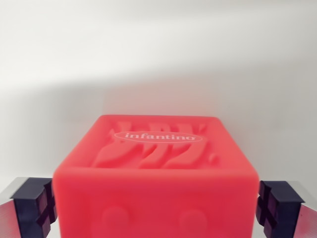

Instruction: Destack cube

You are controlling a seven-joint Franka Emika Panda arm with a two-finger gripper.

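The end effector (157,210) sits low at the near edge of the wrist view, its two dark ribbed pads (33,206) flanking the red cube (156,183), one at each lower side. The pads lie right against the cube's sides; whether they press it or merely stand beside it cannot be told. The cube fills the lower middle, between the pads. Its top face carries raised wavy ridges and an oval label reading "infantino". Beyond the cube, a plain white worktop (158,59) stretches away, shadowed just behind the cube.
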